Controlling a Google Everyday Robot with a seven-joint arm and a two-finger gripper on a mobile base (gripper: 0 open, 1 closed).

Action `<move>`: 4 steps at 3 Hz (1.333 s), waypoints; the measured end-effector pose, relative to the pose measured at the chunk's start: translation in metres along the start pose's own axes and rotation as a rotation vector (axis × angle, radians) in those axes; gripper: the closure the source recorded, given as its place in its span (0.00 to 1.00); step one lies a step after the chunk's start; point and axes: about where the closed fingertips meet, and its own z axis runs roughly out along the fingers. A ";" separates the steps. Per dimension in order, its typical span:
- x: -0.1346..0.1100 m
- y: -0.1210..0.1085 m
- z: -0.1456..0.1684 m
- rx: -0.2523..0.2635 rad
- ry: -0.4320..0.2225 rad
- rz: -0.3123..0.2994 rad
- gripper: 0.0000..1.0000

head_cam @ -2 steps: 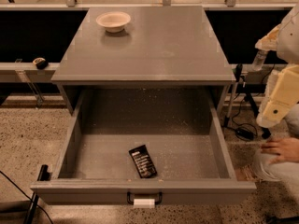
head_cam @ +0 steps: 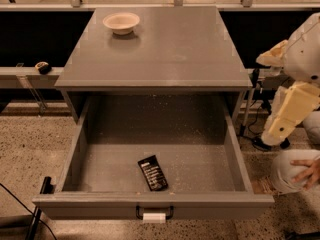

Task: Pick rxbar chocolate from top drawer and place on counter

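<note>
The rxbar chocolate [head_cam: 153, 173] is a flat black bar with pale lettering. It lies on the floor of the open top drawer [head_cam: 100, 166], near the front and a little left of centre. The drawer is pulled fully out, with a dark handle and a white tag [head_cam: 154, 217] on its front. The counter [head_cam: 175, 49] is the grey cabinet top above it. My arm [head_cam: 290, 109] hangs at the right edge of the view, outside the drawer. The gripper [head_cam: 274, 134] at its lower end is well to the right of the bar and apart from it.
A pale round bowl [head_cam: 121, 22] stands at the counter's back left. A person's hand and knee [head_cam: 300, 171] are at the lower right, beside the drawer's right front corner. Cables and a stand base [head_cam: 260, 143] lie on the speckled floor to the right.
The bar and the drawer have not moved. My arm stays at the right edge but has moved a little left and down.
</note>
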 end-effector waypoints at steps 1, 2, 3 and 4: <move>-0.017 0.021 0.031 -0.061 -0.137 -0.083 0.00; -0.022 0.024 0.029 -0.061 -0.153 -0.110 0.00; -0.038 0.043 0.065 -0.108 -0.194 -0.156 0.00; -0.039 0.044 0.066 -0.113 -0.194 -0.158 0.00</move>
